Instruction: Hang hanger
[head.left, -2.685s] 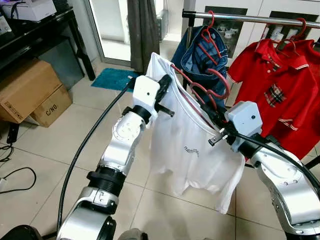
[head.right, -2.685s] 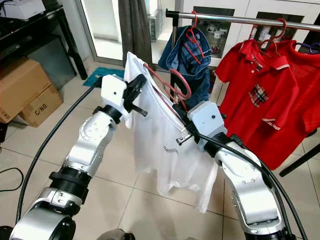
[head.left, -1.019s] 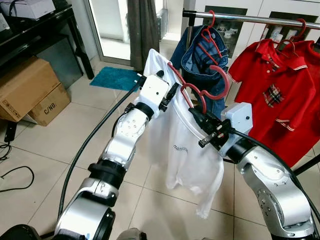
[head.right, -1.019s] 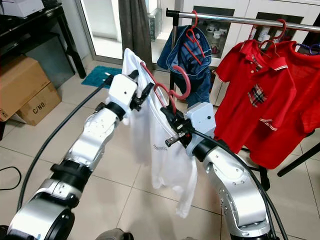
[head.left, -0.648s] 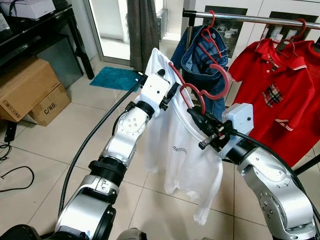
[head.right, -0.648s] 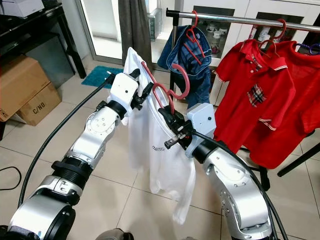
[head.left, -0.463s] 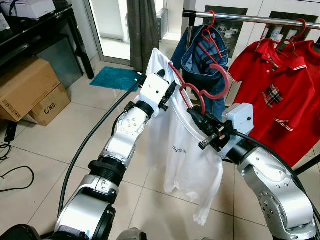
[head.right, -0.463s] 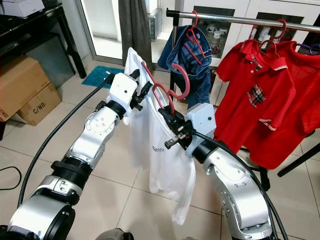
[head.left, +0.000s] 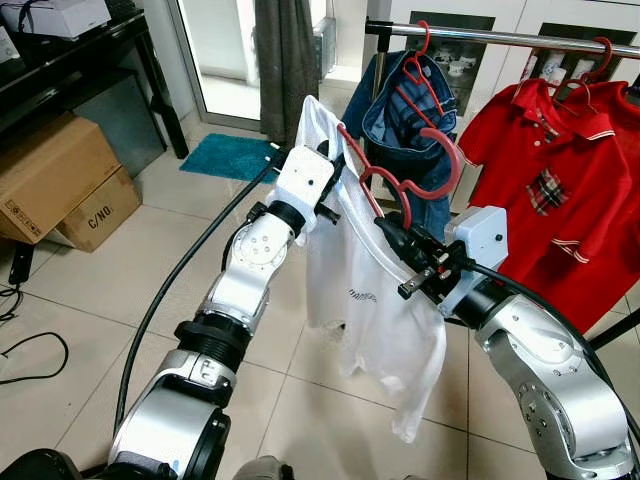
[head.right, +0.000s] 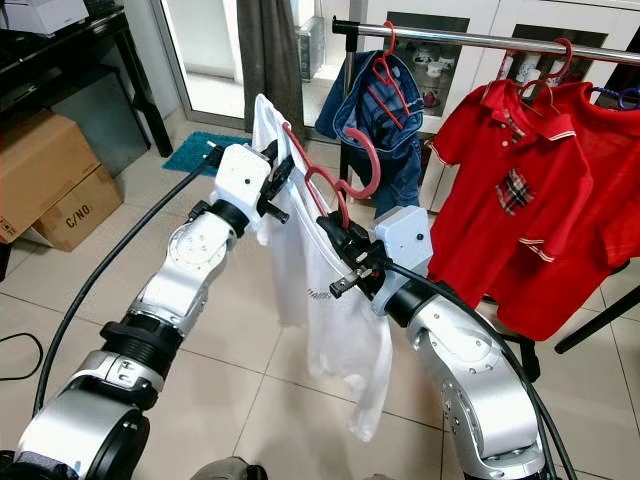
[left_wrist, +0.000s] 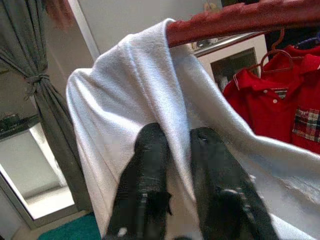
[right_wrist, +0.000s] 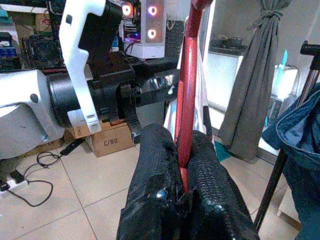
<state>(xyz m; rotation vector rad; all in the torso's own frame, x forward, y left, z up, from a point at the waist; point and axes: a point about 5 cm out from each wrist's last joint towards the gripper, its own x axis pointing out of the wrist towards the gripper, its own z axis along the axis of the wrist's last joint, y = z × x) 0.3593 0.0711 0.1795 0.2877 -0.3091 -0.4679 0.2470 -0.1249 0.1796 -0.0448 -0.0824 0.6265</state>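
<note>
Red plastic forms the hanger (head.left: 385, 185), which is held up in the air between the two arms, in front of the rail (head.left: 500, 37) and below it. Its long axis slopes from high at the robot's left down toward the right arm, and its hook (head.left: 445, 160) curls toward the rail, over the denim garment (head.left: 400, 120) already hanging there. A white shirt (head.left: 370, 290) is draped on the hanger and hangs down toward the tiled floor (head.left: 100, 290). The left pincer (left_wrist: 175, 145) is clamped on a fold of the shirt's shoulder, just below the hanger's upper end. The right pincer (right_wrist: 182, 145) is closed on the hanger's lower arm, the red bar running out between its fingers (right_wrist: 155, 155). Two red polo shirts (head.left: 560, 170) hang farther right on the rail, and cardboard boxes (head.left: 60, 180) sit well off to the left.
</note>
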